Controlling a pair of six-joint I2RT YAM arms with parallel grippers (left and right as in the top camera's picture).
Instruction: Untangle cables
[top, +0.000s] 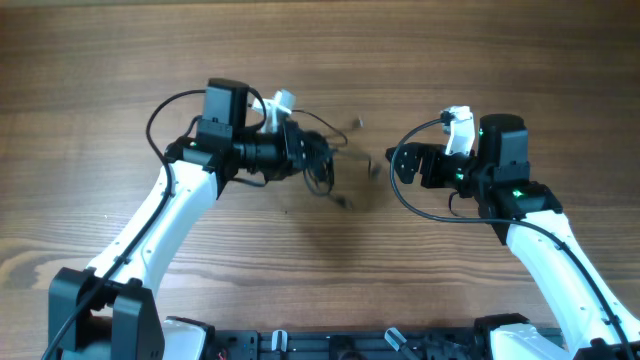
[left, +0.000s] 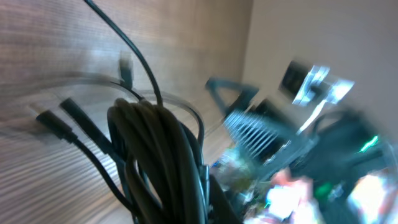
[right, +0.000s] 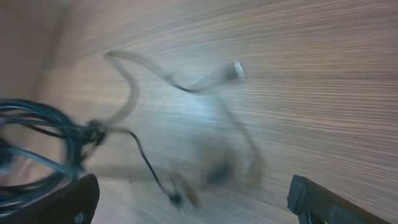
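The cables are thin dark cords bunched at the tip of my left gripper, above mid-table. Loose strands and small plug ends trail right, blurred by motion. In the left wrist view the bundle fills the lower middle and runs down between my left gripper's jaws, which look shut on it; several plug ends hang off to the left. My right gripper is a short way right of the bunch. In the right wrist view my right gripper is wide open and empty, with a blurred strand and plug ahead of it.
The wooden table lies all around. The thicker black arm cables loop by each wrist. A dark frame runs along the front edge between the arm bases.
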